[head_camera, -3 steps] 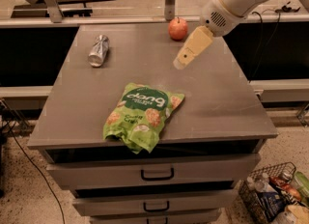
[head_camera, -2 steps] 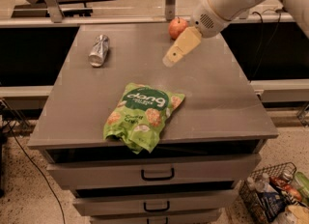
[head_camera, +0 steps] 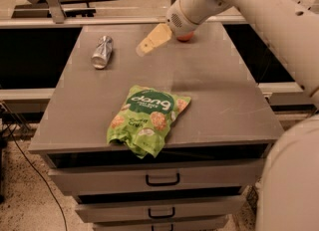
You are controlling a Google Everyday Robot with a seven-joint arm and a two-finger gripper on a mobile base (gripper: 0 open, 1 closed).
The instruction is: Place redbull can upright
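Observation:
The redbull can (head_camera: 102, 52) is a slim silver can lying on its side at the back left of the grey cabinet top (head_camera: 209, 85), its end facing me. My gripper (head_camera: 144, 49) hangs above the back middle of the top, to the right of the can and apart from it, its pale fingers pointing down-left toward the can. It holds nothing that I can see.
A green snack bag (head_camera: 147, 118) lies near the front edge at the middle. A red apple (head_camera: 185, 37) sits at the back, mostly hidden behind my wrist. Drawers are below the top. My arm crosses the right side of the view.
My gripper has moved left across the back of the top, from near the apple toward the can. The can and the bag have not moved.

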